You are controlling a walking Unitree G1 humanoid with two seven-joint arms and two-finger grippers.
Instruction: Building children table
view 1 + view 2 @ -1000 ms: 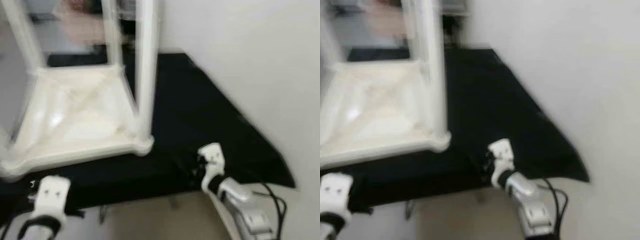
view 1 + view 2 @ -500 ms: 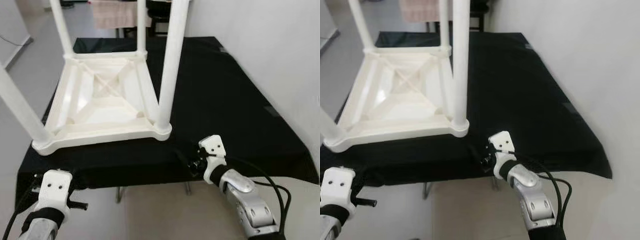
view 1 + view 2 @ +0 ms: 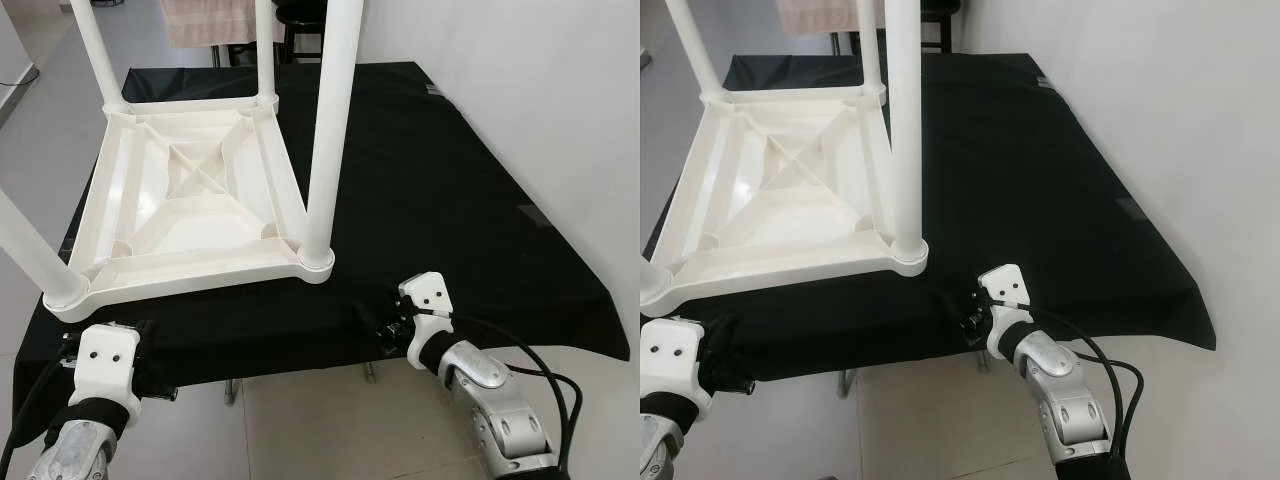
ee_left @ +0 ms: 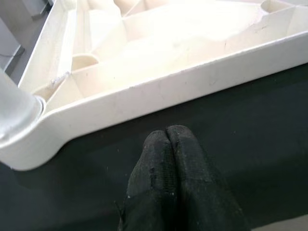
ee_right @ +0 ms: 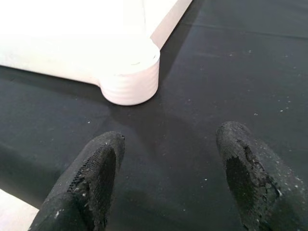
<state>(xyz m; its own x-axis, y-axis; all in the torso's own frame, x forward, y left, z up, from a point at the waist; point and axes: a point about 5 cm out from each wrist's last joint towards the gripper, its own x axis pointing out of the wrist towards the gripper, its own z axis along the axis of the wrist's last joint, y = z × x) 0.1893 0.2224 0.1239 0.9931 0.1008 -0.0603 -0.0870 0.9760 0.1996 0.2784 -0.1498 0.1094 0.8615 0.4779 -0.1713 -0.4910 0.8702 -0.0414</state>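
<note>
Where black cloth [image 3: 450,200] drapes work surface, white moulded-plastic children table [image 3: 190,200] lies inverted, smooth round legs [image 3: 330,130] upright, underside cross-ribbed. Left gripper [image 4: 166,139] near table's front rim, close to left corner; textured black fingers pressed together, holding nothing. Right gripper [image 5: 168,159] just before table's ribbed cylindrical right corner socket [image 5: 132,79], fingers [image 5: 96,178] spread wide, apart from plastic, over lint-speckled cloth.

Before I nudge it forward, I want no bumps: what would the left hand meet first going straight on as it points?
Most likely the near rim of the upturned white table. The left hand, fingers together, points at it over the black cloth; depth is hard to judge.
</note>
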